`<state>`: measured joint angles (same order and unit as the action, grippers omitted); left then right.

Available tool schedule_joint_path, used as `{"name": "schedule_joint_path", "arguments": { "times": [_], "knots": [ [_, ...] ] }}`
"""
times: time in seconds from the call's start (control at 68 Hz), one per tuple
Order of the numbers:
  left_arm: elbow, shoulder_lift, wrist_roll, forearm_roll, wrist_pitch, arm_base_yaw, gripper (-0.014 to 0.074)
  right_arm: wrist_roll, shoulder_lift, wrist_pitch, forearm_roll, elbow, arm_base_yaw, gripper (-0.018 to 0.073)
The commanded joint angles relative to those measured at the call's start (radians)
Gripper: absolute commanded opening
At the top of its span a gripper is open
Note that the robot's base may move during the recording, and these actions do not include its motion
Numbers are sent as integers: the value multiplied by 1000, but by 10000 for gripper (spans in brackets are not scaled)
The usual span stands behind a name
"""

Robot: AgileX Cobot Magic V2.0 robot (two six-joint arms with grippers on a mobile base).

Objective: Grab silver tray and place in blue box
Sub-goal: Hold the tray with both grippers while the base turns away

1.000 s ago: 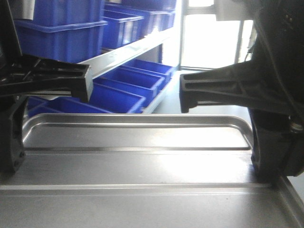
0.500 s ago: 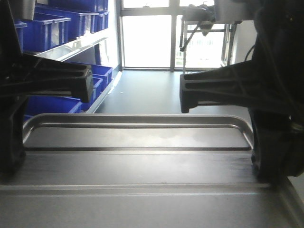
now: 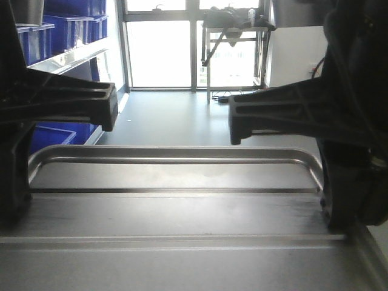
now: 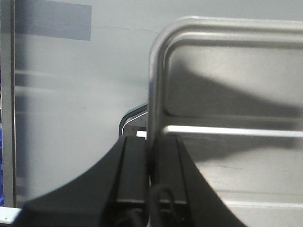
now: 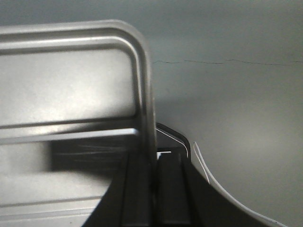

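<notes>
Holding the silver tray (image 3: pixel 176 209) level between both arms, we are facing open floor. Off the tray's left side, blue crates (image 3: pixel 57 30) are sitting on shelving, and we cannot tell which one is meant. Our left gripper (image 4: pixel 151 158) is pinching the tray's left rim, narrowed onto the thin edge. Our right gripper (image 5: pixel 154 165) is clamping the right rim likewise, so the pan is not tipping. Beyond the far rim, bare floor is offering room.

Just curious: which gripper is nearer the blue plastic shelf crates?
Left. The left gripper holds the silver metal tray's rim nearest the blue crates; the right gripper holds the right rim.
</notes>
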<state>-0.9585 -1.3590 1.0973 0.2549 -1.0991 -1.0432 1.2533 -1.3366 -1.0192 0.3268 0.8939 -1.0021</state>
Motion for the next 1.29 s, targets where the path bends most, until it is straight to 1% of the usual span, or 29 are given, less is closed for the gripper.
{"name": "schedule_joint_path", "arguments": {
  "times": [0.0, 1.132, 1.191, 1.279],
  "knots": [
    [-35, 34, 0, -7, 25, -14, -92, 8, 32, 48, 37, 29, -4, 60],
    [-35, 32, 0, -14, 15, -14, -92, 8, 32, 48, 41, 30, -1, 60],
    [-35, 32, 0, 3, 15, -11, -92, 8, 32, 48, 44, 30, 6, 60],
    [-35, 32, 0, 3, 10, -11, -92, 8, 32, 44, 44, 30, 6, 60]
  ]
}}
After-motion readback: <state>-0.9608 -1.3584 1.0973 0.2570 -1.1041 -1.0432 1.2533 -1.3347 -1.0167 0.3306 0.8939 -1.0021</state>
